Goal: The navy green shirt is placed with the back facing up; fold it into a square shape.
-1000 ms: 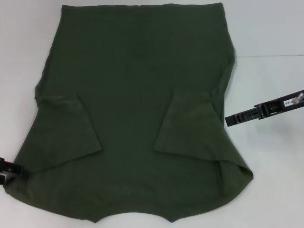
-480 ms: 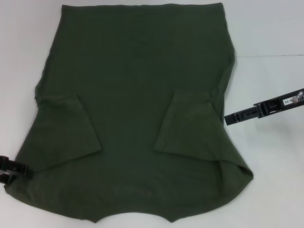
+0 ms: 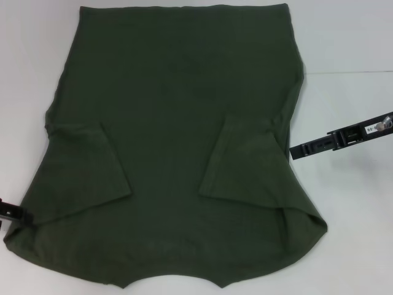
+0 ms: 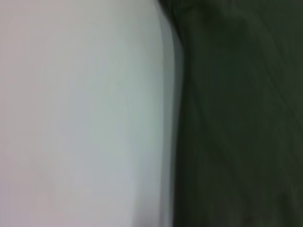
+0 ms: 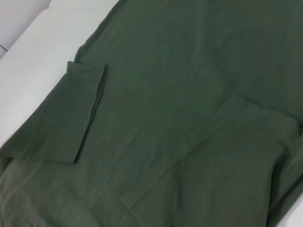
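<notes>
Left gripper [image 3: 13, 213] has slid back off the navy green shirt [image 3: 175, 123], which lies flat just beside it, both sleeves folded in. Right gripper [image 3: 301, 149] has barely moved. Next fold can start.

I cannot tell if either gripper is open.

A plain white surface [image 3: 350, 37] carries everything in view; it shows bare along both sides in the head view; a thin straight seam [image 3: 347, 72] runs across it on the right. In the left wrist view the surface [image 4: 80, 118] fills about half the picture, pale and unmarked. In the right wrist view the surface [image 5: 33, 52] shows in two corners, with a grey strip [image 5: 19, 19] beyond its edge; what that strip is cannot be told.
</notes>
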